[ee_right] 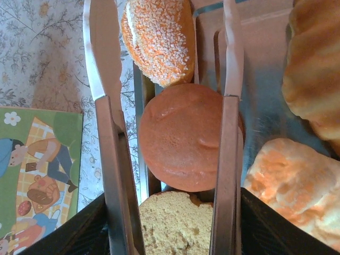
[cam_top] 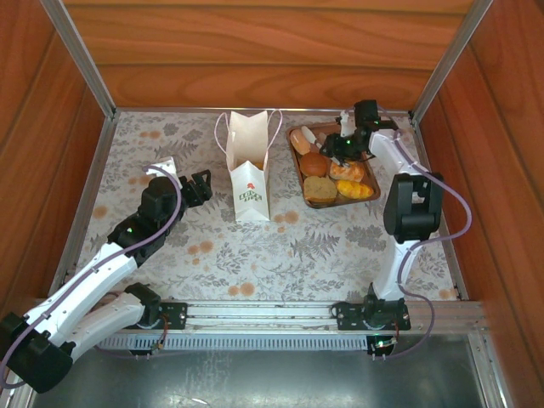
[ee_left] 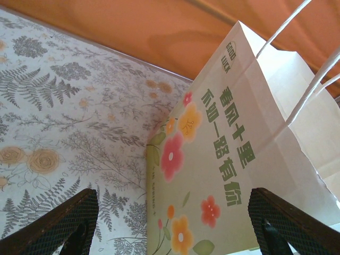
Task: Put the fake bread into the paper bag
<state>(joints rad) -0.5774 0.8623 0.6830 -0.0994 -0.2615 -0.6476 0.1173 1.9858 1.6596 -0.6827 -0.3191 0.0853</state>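
Right claw (cam_top: pixel 338 146) spread astride round bun (ee_right: pixel 183 135) in tray (ee_right: pixel 265 79), far-right bench corner. Risk of snagging sugared bun (ee_right: pixel 159 40) or slipping off on closing, given tight packing. Left claw (ee_left: pixel 170 223) spread, empty, near paper bag (cam_top: pixel 249 174), mid far edge.

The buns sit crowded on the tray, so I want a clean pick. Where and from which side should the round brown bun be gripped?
Grip the round brown bun across its widest middle, coming straight down from above. The sugared bun and the bread slice crowd two ends; the other two flanks look free, right where the fingers of the right gripper straddle it.
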